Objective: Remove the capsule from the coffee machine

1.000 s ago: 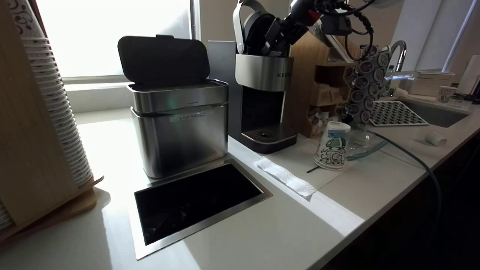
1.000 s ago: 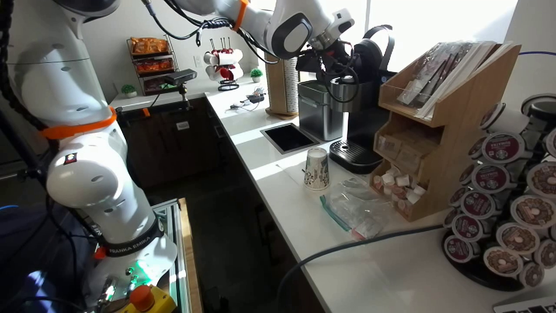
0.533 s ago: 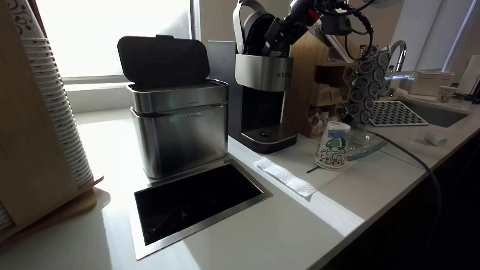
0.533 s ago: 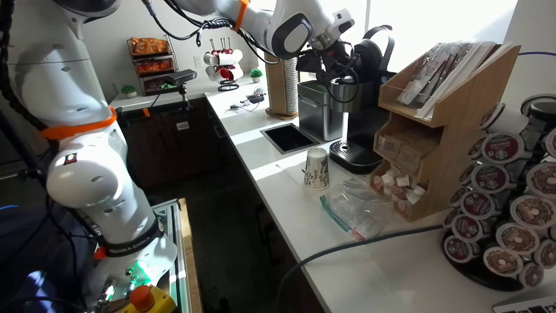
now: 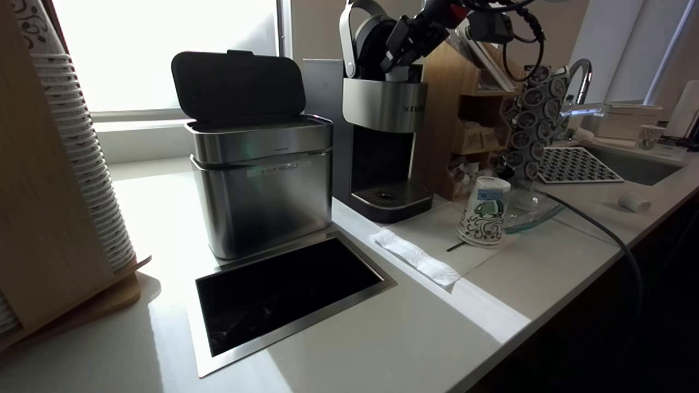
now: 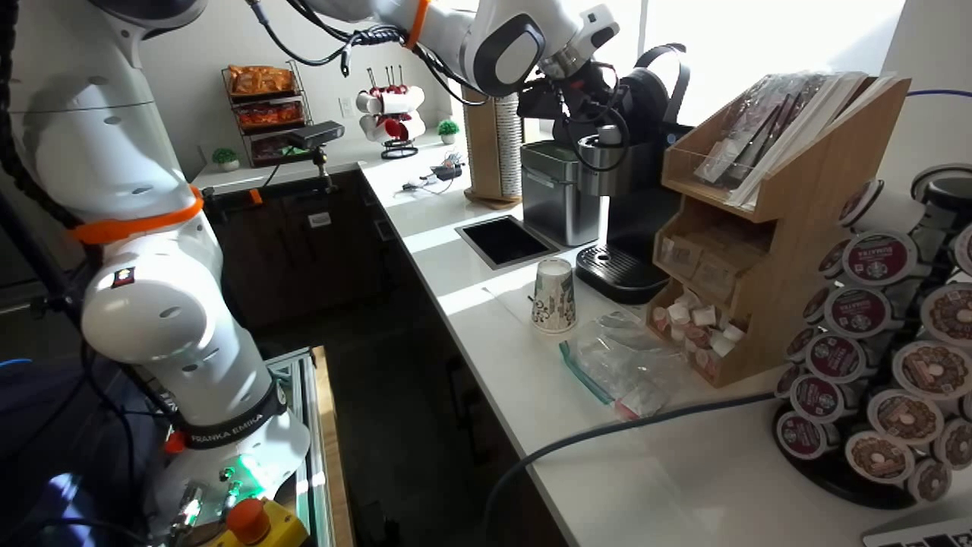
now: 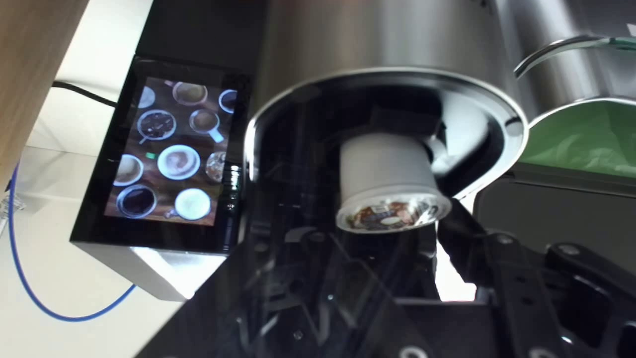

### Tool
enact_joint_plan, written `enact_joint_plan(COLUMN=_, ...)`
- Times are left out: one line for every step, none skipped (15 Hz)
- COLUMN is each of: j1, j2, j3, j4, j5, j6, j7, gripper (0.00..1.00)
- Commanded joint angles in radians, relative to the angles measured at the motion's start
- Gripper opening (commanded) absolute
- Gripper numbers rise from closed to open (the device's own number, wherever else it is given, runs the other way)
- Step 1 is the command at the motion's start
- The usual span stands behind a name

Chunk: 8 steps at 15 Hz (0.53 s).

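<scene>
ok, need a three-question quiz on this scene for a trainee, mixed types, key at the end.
1. True or false: the lid of the coffee machine is raised.
2. Multiple choice. The gripper holds: a) a paper cup; b) a capsule; c) a plastic bag.
3. Short answer: what does the label on the steel bin read?

Key: 1 True; 2 b; 3 K-CUP RECYCLE.
</scene>
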Motion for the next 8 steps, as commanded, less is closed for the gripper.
enact_joint_plan(j1=0.004, j2=-0.019, j3=0.006, j4=-0.007, j5=0.015, j6=0.014, j7=-0.008, gripper=0.29)
enact_joint_plan(j1=0.004, j2=-0.024, j3=0.007, j4=-0.008, j5=0.015, j6=0.014, j7=-0.006, gripper=0.29)
enact_joint_plan(j1=0.004, j2=-0.030, j3=0.008, j4=-0.011, j5=0.016, j6=0.014, j7=-0.007, gripper=0.29)
enact_joint_plan(j1=0.003, j2=-0.034, j3=0.008, j4=-0.012, j5=0.015, j6=0.017, j7=-0.005, gripper=0.29)
enact_joint_plan(j1=0.003, j2=-0.039, j3=0.008, j4=-0.013, j5=0.015, j6=0.016, j7=-0.004, gripper=0.29)
enact_joint_plan(j1=0.003, j2=-0.044, j3=0.007, j4=-0.014, j5=0.013, j6=0.019, j7=-0.003, gripper=0.29)
enact_joint_plan(j1=0.003, j2=-0.049, j3=0.007, j4=-0.015, j5=0.012, j6=0.021, j7=0.000, gripper=0.29)
enact_joint_plan(j1=0.003, j2=-0.054, j3=0.007, j4=-0.017, j5=0.015, j6=0.020, j7=-0.003, gripper=0.29)
